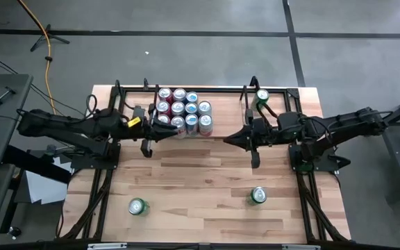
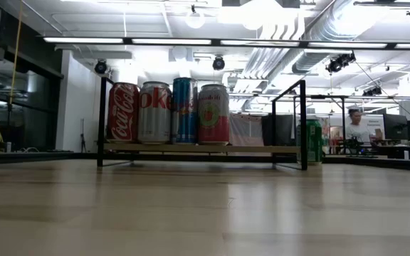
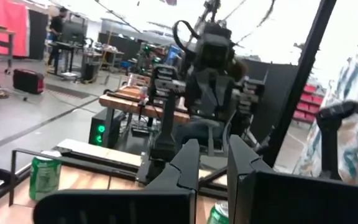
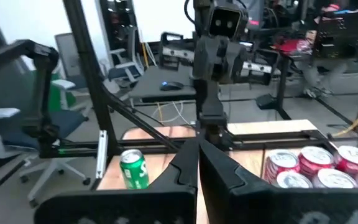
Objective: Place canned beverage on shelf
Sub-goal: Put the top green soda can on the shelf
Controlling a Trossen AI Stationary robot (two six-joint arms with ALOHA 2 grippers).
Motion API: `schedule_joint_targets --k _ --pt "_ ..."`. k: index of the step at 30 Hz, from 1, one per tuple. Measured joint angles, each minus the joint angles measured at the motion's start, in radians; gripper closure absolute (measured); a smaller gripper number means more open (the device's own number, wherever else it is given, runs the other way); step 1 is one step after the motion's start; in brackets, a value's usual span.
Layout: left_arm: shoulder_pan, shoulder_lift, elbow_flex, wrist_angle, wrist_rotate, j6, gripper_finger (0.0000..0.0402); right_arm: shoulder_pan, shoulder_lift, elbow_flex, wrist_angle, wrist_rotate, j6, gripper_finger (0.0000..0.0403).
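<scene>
Both closed grippers, left gripper [image 1: 176,131] and right gripper [image 1: 229,138], flank the shelf [image 1: 222,90] (cans [image 1: 185,110] inside)

The right gripper [image 4: 197,163], fingers together, faces the left arm [image 4: 219,43], a green can [image 4: 134,168] and red-topped cans [image 4: 319,167].

The red can [image 2: 123,112] reads "Coca-Cola"; the silver can [image 2: 154,112] beside it shows "oke".
</scene>
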Motion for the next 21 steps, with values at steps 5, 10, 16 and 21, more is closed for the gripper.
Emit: schedule_joint_targets --k 5,10,16,21 --pt "-0.004 -0.023 0.0 -0.062 -0.002 0.029 0.0401 0.012 -0.004 0.0 -0.006 -0.029 0.011 0.0403" --pt "-0.001 -0.1 -0.046 -0.093 -0.004 0.03 0.0401 0.031 -0.004 0.0 -0.006 -0.029 0.021 0.0403" --pt "0.016 -0.257 -0.31 0.221 -0.027 -0.067 0.0401 0.034 -0.004 0.0 -0.007 0.024 0.016 0.0403" --pt "0.019 -0.339 -0.407 0.346 -0.049 -0.09 0.0401 0.019 -0.004 0.0 -0.006 0.03 0.024 0.0403"
